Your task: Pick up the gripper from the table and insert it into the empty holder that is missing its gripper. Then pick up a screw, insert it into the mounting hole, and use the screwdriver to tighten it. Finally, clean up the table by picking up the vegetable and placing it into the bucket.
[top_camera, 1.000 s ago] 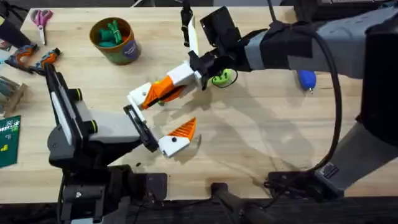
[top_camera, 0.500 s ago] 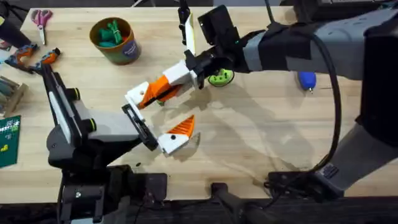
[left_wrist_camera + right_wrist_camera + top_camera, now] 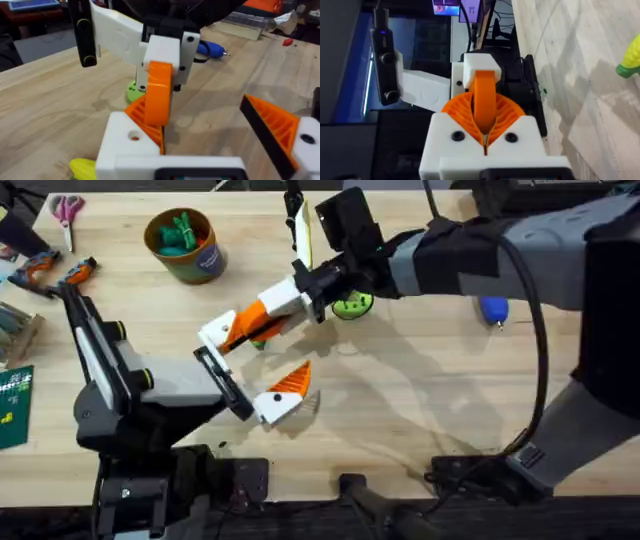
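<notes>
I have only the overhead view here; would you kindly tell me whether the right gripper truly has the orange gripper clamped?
Observer: Yes. In the right wrist view the right gripper is shut on the orange gripper, which stands straight between its ribbed pads.
Operator: Thank you. Does it reach the holder?
Observer: Its far end meets the white holder; I cannot tell whether it is fully seated.
Operator: And where is the vegetable?
Observer: The left wrist view shows the vegetable lying on the table, close beside that holder.
</notes>
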Robot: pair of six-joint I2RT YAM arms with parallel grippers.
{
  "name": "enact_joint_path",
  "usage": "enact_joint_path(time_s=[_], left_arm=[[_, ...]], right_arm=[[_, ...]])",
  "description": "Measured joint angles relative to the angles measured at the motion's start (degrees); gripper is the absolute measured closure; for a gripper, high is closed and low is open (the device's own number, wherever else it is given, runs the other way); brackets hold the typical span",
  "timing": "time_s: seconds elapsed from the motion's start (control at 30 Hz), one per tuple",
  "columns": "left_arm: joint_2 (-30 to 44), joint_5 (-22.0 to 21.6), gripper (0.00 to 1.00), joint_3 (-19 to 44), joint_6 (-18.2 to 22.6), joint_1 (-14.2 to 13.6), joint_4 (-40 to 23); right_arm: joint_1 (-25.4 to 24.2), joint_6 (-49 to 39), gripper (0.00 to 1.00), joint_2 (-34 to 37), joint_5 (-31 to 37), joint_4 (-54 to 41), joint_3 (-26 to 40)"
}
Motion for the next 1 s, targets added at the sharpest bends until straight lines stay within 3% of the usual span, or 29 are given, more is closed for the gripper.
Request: enact_joint_path(time_s=[1.0], left_arm=[[0.0, 0.2, 0.015, 0.0, -0.7, 0.0, -0.1]], right_arm=[[-0.1, 2.8, 0.993, 0.0, 1.3, 0.6, 0.0]])
